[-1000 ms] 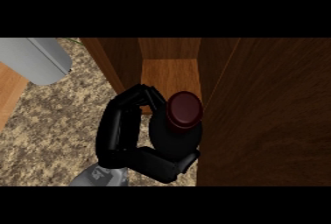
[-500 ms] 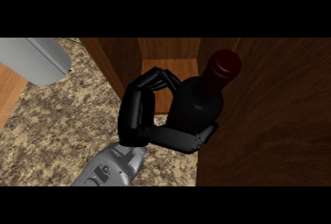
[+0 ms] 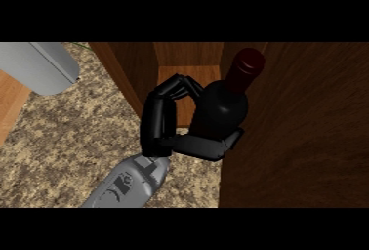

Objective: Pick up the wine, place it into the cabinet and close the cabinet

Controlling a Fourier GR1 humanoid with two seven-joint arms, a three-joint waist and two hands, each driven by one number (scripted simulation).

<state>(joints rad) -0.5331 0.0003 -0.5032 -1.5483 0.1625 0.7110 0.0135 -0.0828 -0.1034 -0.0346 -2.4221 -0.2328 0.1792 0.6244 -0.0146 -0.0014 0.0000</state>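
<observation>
Cabinet (image 3: 189,73): its opening shows just behind the wine, and I judge the door is not yet closed.
Wine (image 3: 223,105): tilted, neck toward the cabinet's side panel, ready to go in.
Left hand (image 3: 180,145): you have fingers (image 3: 176,90) and thumb curled round the wine's body, carrying it.
</observation>
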